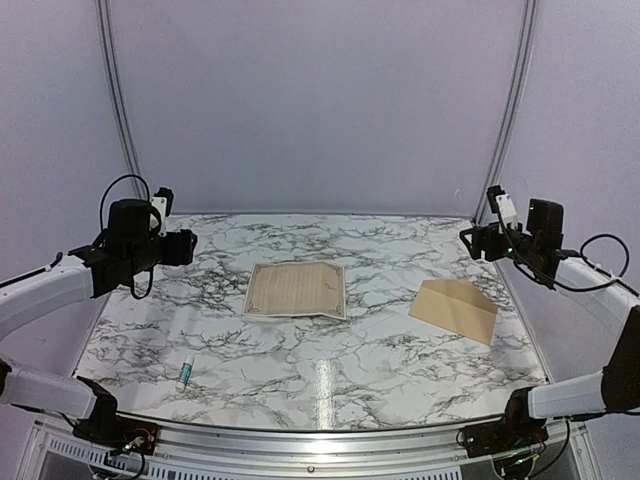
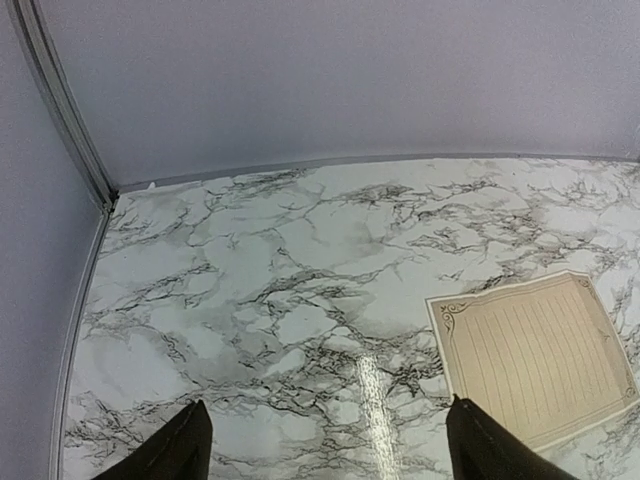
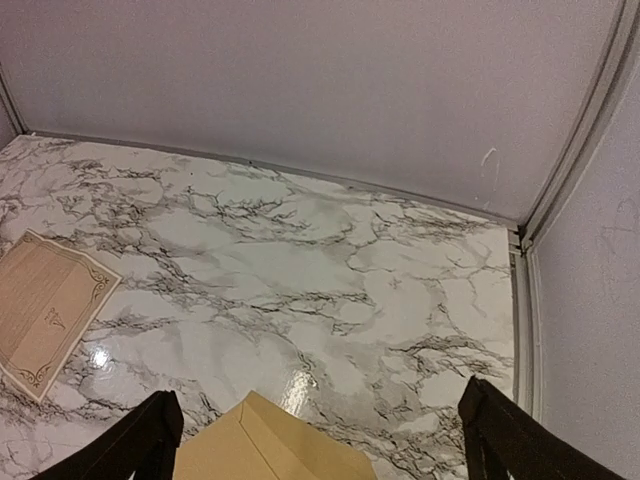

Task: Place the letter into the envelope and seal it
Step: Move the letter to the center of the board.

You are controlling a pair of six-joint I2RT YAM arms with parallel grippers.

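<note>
Two papers are lying flat on the marble table (image 1: 330,375): the letter (image 1: 296,289) near its middle, the envelope (image 1: 455,309) well to its right. The left gripper (image 2: 328,440) and the right gripper (image 3: 318,395) are hovering at the sides, jaws released, grasping nothing.

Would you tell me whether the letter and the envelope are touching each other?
Apart. The top view shows bare table between the letter and the envelope.
</note>
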